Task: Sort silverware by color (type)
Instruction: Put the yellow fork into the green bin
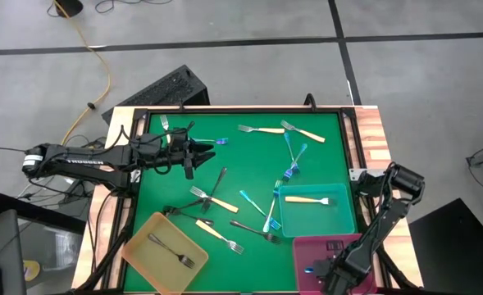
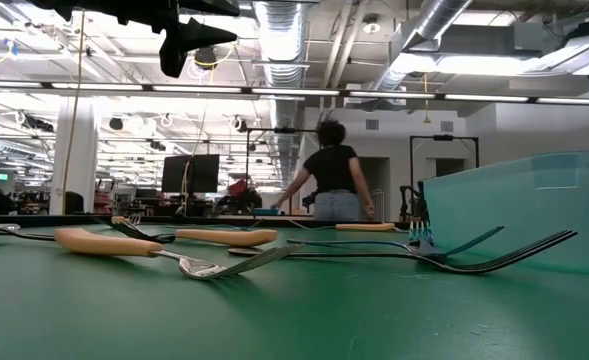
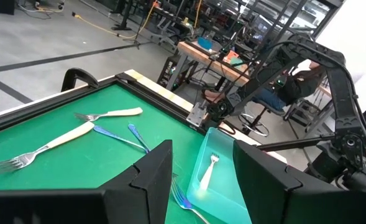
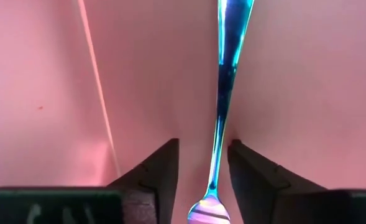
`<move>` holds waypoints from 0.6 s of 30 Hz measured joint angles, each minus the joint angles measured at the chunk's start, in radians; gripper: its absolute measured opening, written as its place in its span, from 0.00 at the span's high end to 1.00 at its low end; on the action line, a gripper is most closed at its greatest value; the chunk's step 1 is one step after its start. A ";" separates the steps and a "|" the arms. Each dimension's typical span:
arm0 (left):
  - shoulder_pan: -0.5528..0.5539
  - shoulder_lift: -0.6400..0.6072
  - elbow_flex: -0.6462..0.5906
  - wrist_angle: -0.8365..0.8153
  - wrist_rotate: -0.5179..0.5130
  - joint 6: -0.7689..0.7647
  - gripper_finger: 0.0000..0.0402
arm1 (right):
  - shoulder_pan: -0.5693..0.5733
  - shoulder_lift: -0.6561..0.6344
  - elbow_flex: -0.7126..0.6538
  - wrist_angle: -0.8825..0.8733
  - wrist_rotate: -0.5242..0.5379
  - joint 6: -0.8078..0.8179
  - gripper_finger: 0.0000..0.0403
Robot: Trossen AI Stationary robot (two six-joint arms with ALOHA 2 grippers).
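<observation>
The yellow tray (image 1: 143, 242) held a grey fork (image 1: 171, 250), the teal tray (image 1: 344, 215) a cream-handled fork (image 1: 308, 200). Over the pink tray (image 1: 307, 250), the right gripper (image 1: 330, 269) stood parted, a blue fork (image 4: 225, 93) between its fingers (image 4: 155, 171) — untouched, as only the wrist view showed. The left gripper (image 1: 193, 152) hung open above the mat (image 1: 241, 168) — other forks (image 1: 262, 129) lay scattered.

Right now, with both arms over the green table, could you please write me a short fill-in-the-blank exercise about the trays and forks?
1. The fork in the yellow tray is plain dark ____.
2. The teal tray holds one fork with a ____ handle.
3. The right gripper is over the ____ tray, with a blue fork between its jaws.
4. The left gripper hovers above the green mat and holds ____.

Missing words: grey; cream; pink; nothing
</observation>
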State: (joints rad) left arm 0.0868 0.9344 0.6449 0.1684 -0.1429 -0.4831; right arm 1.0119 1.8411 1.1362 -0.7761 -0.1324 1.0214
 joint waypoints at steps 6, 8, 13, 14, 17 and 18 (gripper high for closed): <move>0.000 0.000 0.000 0.000 0.000 0.000 0.62 | -0.001 -0.034 -0.002 -0.012 0.008 -0.001 0.56; 0.000 0.000 0.000 -0.002 0.000 0.000 0.62 | -0.001 -0.040 -0.002 -0.018 0.007 -0.001 0.55; 0.000 0.000 0.000 -0.005 0.000 0.000 0.62 | 0.001 -0.041 -0.002 -0.027 0.004 -0.001 0.54; 0.000 0.000 0.000 -0.005 0.000 0.000 0.62 | 0.000 -0.042 -0.002 -0.027 0.003 -0.001 0.53; 0.000 0.000 0.000 -0.005 0.000 0.000 0.62 | -0.006 -0.042 -0.002 -0.029 -0.001 0.000 0.52; 0.000 0.000 0.000 -0.005 0.000 0.000 0.62 | -0.009 -0.042 -0.001 -0.031 -0.013 0.000 0.51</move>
State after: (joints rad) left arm 0.0868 0.9344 0.6449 0.1631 -0.1429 -0.4832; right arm 1.0032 1.7993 1.1351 -0.8070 -0.1454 1.0211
